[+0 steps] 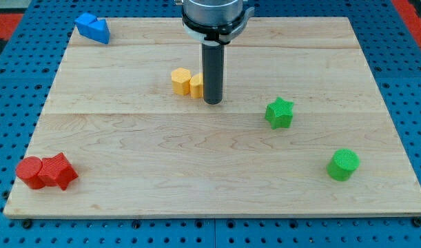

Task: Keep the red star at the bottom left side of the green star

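Observation:
The red star [59, 171] lies near the bottom left corner of the wooden board [162, 158], touching a red cylinder [29, 171] on its left. The green star [280, 113] lies right of the board's middle. My tip [212, 102] stands on the board above the middle, left of the green star and far to the upper right of the red star. It is right beside a yellow block [196, 85].
A second yellow block, hexagonal [180, 80], touches the first on its left. A blue block [93, 28] sits at the top left corner. A green cylinder [343, 164] stands at the lower right.

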`<action>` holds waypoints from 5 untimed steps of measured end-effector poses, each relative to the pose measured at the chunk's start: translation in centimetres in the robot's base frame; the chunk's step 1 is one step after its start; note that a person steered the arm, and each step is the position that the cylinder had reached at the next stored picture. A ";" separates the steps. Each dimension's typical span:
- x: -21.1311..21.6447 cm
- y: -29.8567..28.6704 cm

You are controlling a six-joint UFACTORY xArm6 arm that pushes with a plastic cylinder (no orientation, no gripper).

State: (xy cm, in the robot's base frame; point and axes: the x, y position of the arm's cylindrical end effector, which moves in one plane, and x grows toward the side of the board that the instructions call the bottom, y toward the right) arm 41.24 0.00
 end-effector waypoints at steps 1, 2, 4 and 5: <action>1.0 0.0; 3.0 0.0; 3.5 -0.8; 4.4 -6.8</action>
State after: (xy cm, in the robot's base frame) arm 45.64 -6.82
